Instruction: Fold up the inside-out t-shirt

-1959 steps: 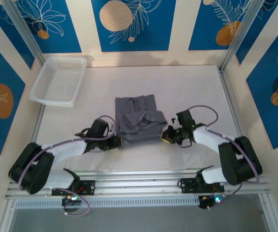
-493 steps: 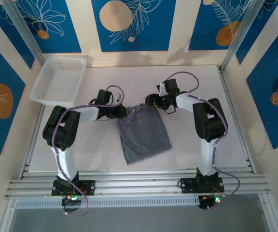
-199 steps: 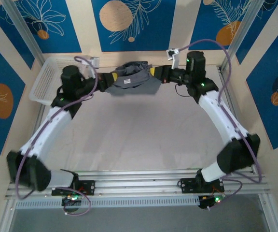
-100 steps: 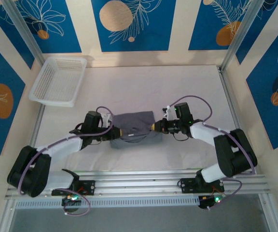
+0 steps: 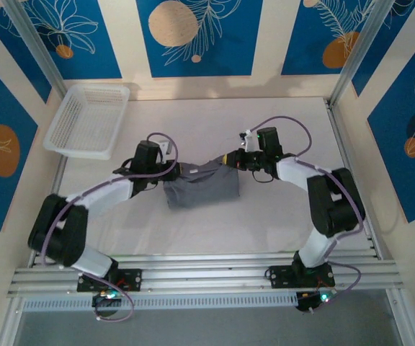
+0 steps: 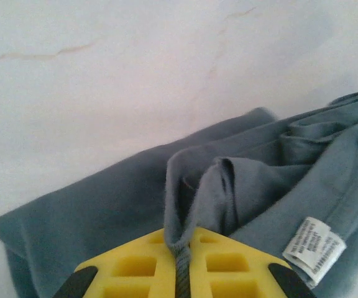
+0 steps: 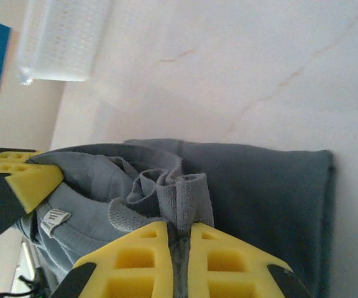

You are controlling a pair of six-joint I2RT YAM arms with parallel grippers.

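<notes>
Cloth pinched between yellow pads is what the wrist views add to the overhead one. From the left wrist, the left claw (image 6: 179, 251) is closed on a folded edge of the inside-out t-shirt (image 6: 104, 205), with a thin ridge of grey fabric running down the slit between its pads (image 6: 135, 264). A white care label (image 6: 314, 249) shows on the cloth near that view's right edge. From the right wrist, the right claw (image 7: 179, 242) is likewise clamped on a bunched, hemmed fold. The other claw's yellow pad (image 7: 17, 177) shows at the left edge of that view, against the same gathered cloth.

The top view gives the layout instead. The shirt lies as a compact, roughly rectangular bundle on the white tabletop (image 5: 279, 209), about midway between left and right. The claws meet it at its far edge, one at each corner.

From above, the pads are too small to tell how they stand. How many layers the bundle has, and where the sleeves and collar lie, cannot be made out. Each wrist view cuts off its claw's body at the bottom.

A white mesh basket (image 5: 86, 120) sits at the tabletop's far-left corner, well apart from the shirt, and appears blurred at the upper left of the right wrist view. Purple cables (image 5: 285, 121) loop over both arms.
</notes>
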